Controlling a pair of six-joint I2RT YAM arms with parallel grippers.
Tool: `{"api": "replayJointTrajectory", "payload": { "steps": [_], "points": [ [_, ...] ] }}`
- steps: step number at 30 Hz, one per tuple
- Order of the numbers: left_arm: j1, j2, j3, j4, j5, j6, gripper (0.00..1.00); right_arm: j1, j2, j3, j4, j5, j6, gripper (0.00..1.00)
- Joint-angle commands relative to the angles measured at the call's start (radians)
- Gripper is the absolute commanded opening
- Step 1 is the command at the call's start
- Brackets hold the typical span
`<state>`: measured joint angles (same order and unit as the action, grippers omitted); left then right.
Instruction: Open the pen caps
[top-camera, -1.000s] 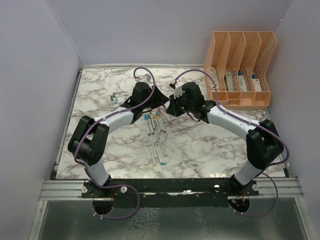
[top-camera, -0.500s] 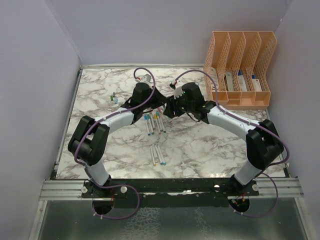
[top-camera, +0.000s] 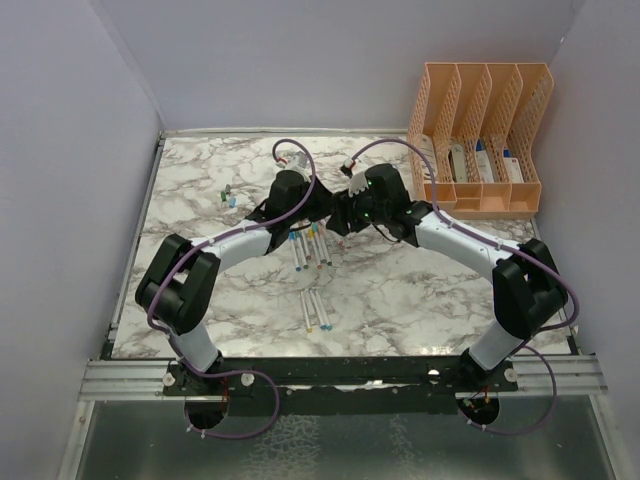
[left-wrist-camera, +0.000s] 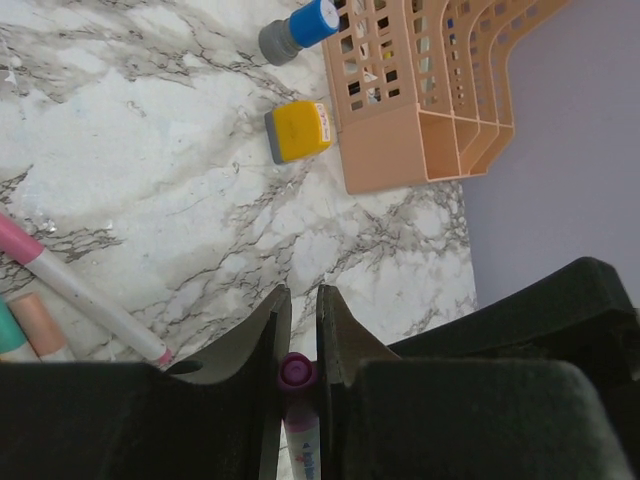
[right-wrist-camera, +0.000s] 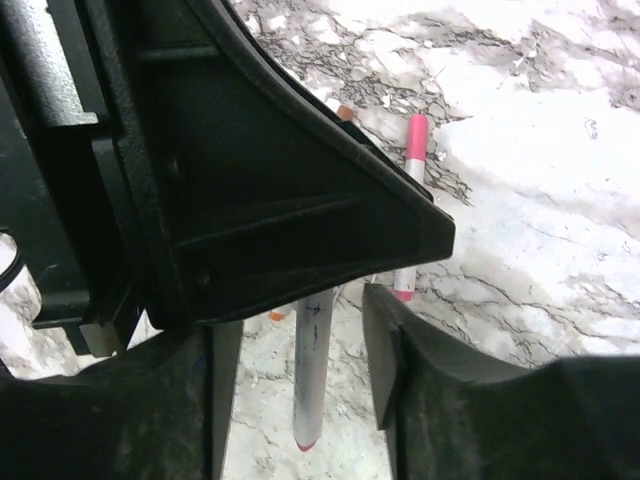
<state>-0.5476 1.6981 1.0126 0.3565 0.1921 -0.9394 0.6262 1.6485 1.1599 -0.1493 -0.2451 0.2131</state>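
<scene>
My left gripper is shut on a white pen, whose magenta cap shows between the jaws. That pen's white barrel hangs between the fingers of my right gripper, which stand open on either side without touching it. Seen from the top, both grippers meet over the middle of the table, left gripper against right gripper. More pens lie in a loose row under them, and another few pens lie nearer. Tiny loose caps sit at the left.
A peach file divider stands at the back right, with a blue bottle and a yellow block in front of it. A pink-capped pen lies on the marble table. Purple walls close in three sides.
My right gripper has opened and let go of the pen. My left gripper has shut on it and moved a little to the right.
</scene>
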Motion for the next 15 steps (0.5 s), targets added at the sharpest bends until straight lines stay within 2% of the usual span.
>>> {"api": "replayJointTrajectory", "payload": {
  "steps": [1,7,11,15],
  "points": [
    [-0.029,-0.034,-0.006,0.087,0.024,-0.039,0.00,-0.003,0.001,-0.005,0.060,-0.020,0.015,0.45],
    [-0.034,-0.032,-0.025,0.134,0.022,-0.087,0.00,-0.003,-0.002,-0.012,0.065,-0.024,0.017,0.26],
    [-0.037,-0.032,-0.034,0.151,0.014,-0.105,0.00,-0.003,-0.015,-0.021,0.071,-0.013,0.020,0.04],
    [-0.013,-0.039,-0.036,0.152,-0.012,-0.125,0.00,-0.004,-0.037,-0.032,0.053,-0.008,0.012,0.01]
  ]
}}
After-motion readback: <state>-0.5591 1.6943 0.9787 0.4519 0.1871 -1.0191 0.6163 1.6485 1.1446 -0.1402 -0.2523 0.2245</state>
